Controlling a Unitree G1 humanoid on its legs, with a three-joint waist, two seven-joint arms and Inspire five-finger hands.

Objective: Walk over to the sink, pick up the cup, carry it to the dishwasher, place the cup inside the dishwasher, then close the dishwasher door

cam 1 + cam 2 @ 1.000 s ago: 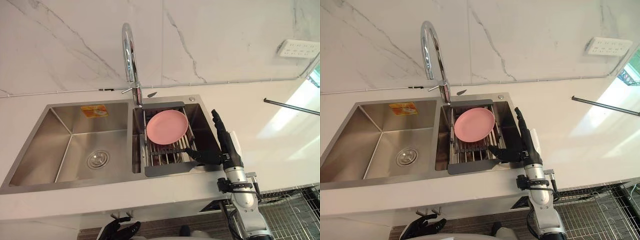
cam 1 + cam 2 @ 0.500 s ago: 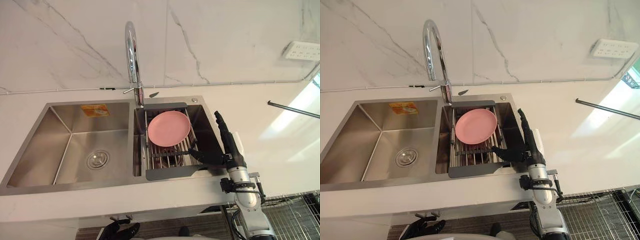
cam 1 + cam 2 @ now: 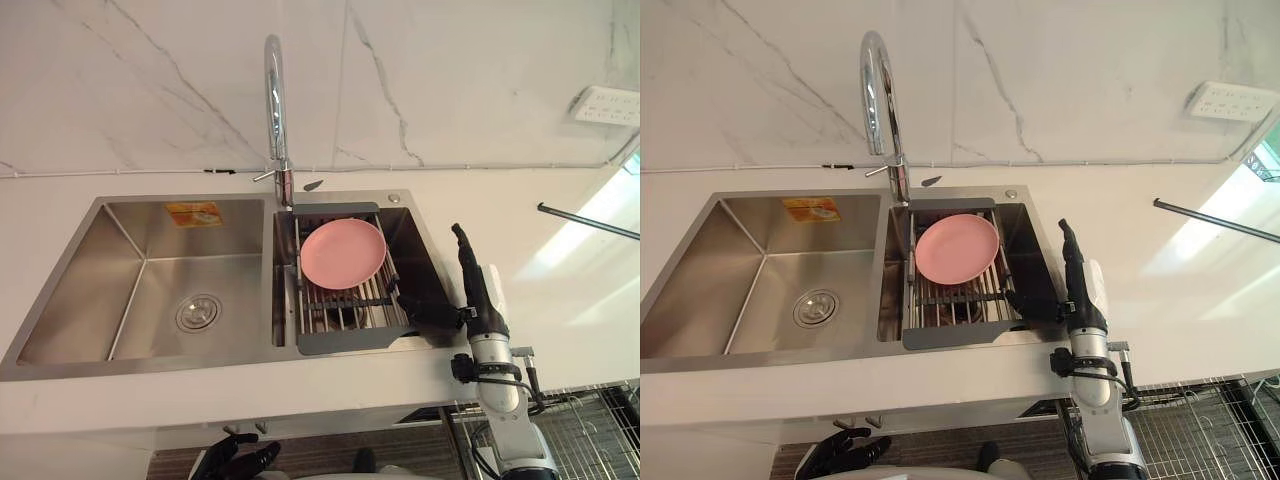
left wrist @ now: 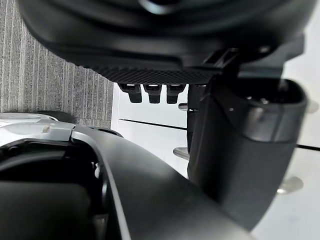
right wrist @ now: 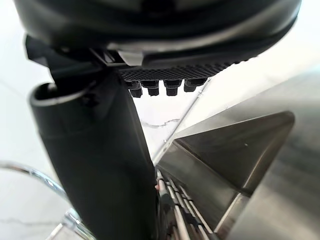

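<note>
The sink (image 3: 140, 368) is brushed steel with two square basins set in a smooth white counter (image 3: 570, 310). A tall polished faucet (image 3: 273, 100) arches up from between them, in front of a grey-veined marble wall (image 3: 450, 80). In the right basin a round, matte pink plate (image 3: 343, 253) lies on a rack (image 3: 345, 320) of thin metal bars with a dark grey frame. My right hand (image 3: 482, 300) stands at that basin's right rim, fingers straight and pointing toward the wall. Its thumb is spread wide toward the rack's near right corner, and the hand holds nothing. Where the cup lies relative to it I cannot tell. My left hand (image 3: 238, 462) hangs low in front of the counter's edge, loosely open. The left basin is bare steel around its drain (image 3: 198, 312), and a wire grid (image 3: 590, 430) shows low at my right.
</note>
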